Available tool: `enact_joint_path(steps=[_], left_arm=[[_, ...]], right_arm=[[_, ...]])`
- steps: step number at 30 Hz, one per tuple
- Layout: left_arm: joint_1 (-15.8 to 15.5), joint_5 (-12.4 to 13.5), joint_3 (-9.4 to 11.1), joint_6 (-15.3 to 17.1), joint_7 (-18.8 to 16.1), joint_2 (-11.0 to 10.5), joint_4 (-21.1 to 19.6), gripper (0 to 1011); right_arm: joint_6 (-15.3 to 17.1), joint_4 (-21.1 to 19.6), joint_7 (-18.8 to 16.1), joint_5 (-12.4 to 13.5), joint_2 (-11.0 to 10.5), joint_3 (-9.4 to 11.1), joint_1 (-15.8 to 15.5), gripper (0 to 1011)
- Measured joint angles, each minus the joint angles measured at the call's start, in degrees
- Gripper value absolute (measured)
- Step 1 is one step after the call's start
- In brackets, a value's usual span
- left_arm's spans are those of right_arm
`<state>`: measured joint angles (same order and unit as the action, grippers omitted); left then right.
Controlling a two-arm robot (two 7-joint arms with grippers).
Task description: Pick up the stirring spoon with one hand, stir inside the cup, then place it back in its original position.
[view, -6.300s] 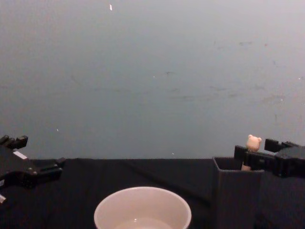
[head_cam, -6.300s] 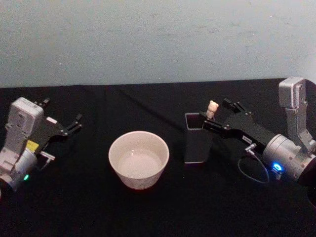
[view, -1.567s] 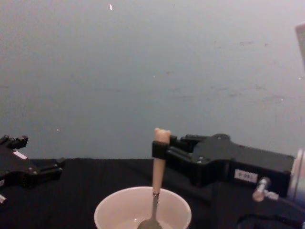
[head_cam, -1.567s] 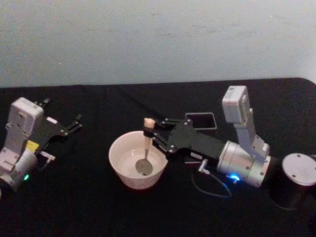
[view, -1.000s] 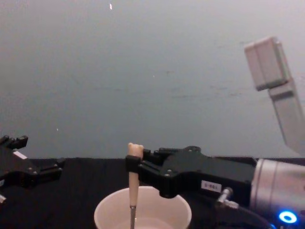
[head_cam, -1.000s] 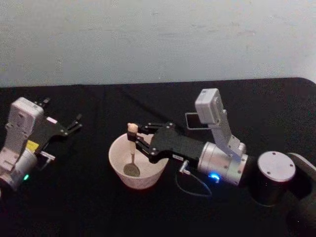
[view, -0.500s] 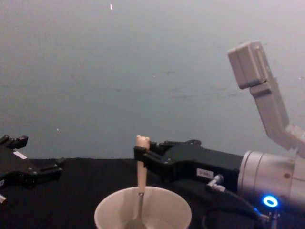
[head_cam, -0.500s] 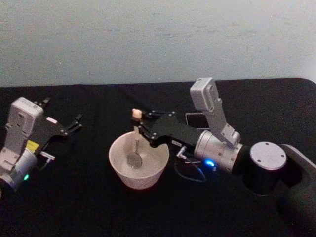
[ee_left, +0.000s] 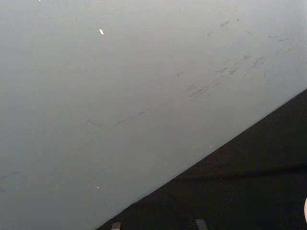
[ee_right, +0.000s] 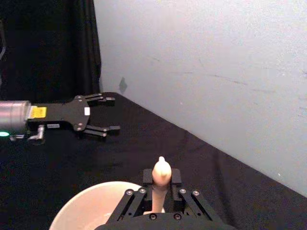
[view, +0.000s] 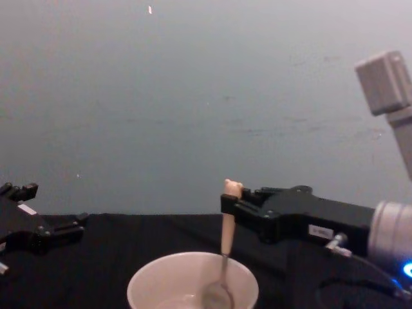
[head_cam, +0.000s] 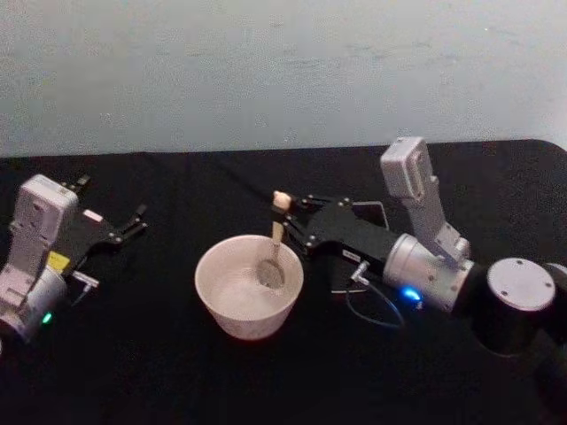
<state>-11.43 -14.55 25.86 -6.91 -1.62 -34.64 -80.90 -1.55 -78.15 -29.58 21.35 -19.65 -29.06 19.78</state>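
Observation:
The off-white cup (head_cam: 232,310) stands at the table's middle. The stirring spoon (head_cam: 276,232) stands nearly upright in it, its bear head up and its metal bowl (head_cam: 270,274) low against the cup's right inner side. My right gripper (head_cam: 285,222) reaches in from the right and is shut on the beige handle just under the bear head (ee_right: 161,170). From the chest, the spoon (view: 226,222) dips into the cup (view: 148,286) with the right gripper (view: 229,205) holding it. The dark holder (head_cam: 379,209) is mostly hidden behind the right arm. My left gripper (head_cam: 133,223) rests open at the far left.
A pale wall closes the back of the black table. The right arm's wrist and elbow (head_cam: 514,305) take up the table's right side. In the right wrist view the left gripper (ee_right: 98,115) lies open beyond the cup (ee_right: 86,208).
Over the last half second the right gripper carried the spoon from the cup's middle across to its right side. The left arm stayed still.

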Motion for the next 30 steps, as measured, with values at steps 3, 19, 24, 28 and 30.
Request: enact_joint_path(steps=[3,19,24,28,30], left_arm=[[0.0,0.0,0.0,0.0,0.0,0.0,0.0,1001],[0.0,0.0,0.0,0.0,0.0,0.0,0.0,1001],[0.0,0.0,0.0,0.0,0.0,0.0,0.0,1001],[0.0,0.0,0.0,0.0,0.0,0.0,0.0,1001],[0.0,0.0,0.0,0.0,0.0,0.0,0.0,1001]], right_arm=[[0.4,-2.0,-0.5,0.7,-1.1,0.5,-1.4,213],[1.3,-9.8,-3.4,3.5,-4.9,-0.3,-5.8,213],[1.4,-9.6,-3.6,3.5,-4.4,-1.7,-5.1,213],[1.6,-8.4,-3.6,3.1,-3.4,-2.8,-4.1,213],[1.6,-7.3,-3.4,2.8,-2.7,-3.3,-3.2,213]])
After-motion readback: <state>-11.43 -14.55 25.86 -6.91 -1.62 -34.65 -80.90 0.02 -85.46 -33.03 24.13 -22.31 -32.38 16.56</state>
